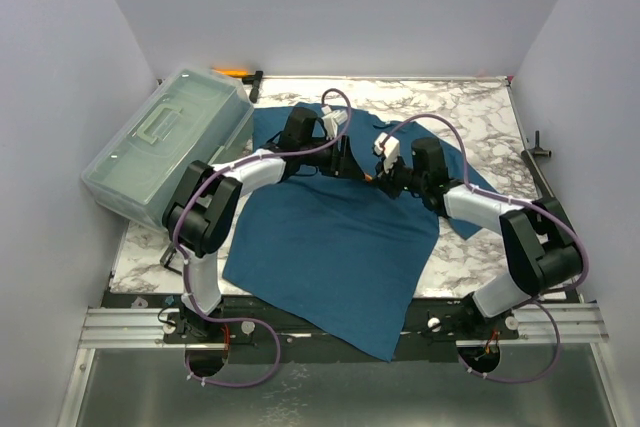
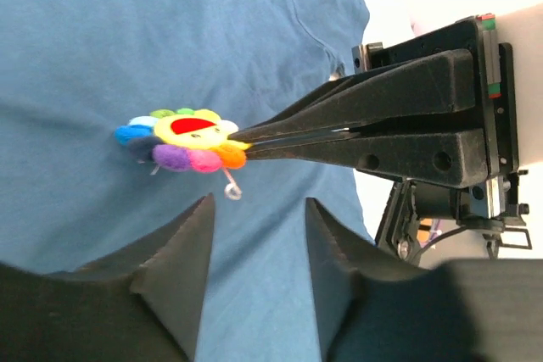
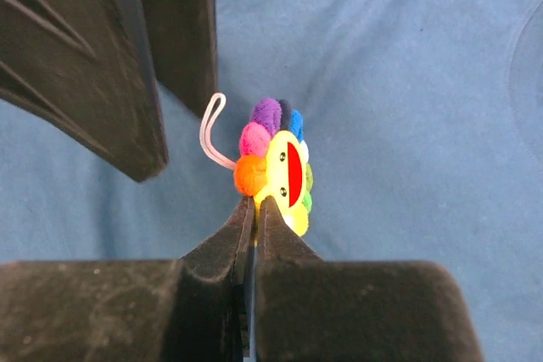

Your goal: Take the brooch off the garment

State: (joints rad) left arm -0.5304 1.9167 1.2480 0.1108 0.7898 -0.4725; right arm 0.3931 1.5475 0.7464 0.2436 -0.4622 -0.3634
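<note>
The brooch (image 2: 182,137), a small rainbow flower with a yellow smiling face, stands just over the teal garment (image 2: 127,40). My right gripper (image 3: 254,205) is shut on the brooch (image 3: 280,167) at its lower edge, beside the orange petal. A thin pink loop (image 3: 212,129) sticks out from the flower. My left gripper (image 2: 259,209) is open, its fingers apart over bare cloth a little short of the flower and touching nothing. From above, both grippers meet over the chest of the garment (image 1: 330,247), the left gripper (image 1: 343,157) next to the right gripper (image 1: 372,177).
A clear plastic lidded box (image 1: 170,142) sits at the table's left edge, touching the shirt's sleeve area. An orange-handled tool (image 1: 235,72) lies at the back behind the box. A small black fixture (image 1: 537,147) stands at the right edge. Marble tabletop (image 1: 480,117) shows round the shirt.
</note>
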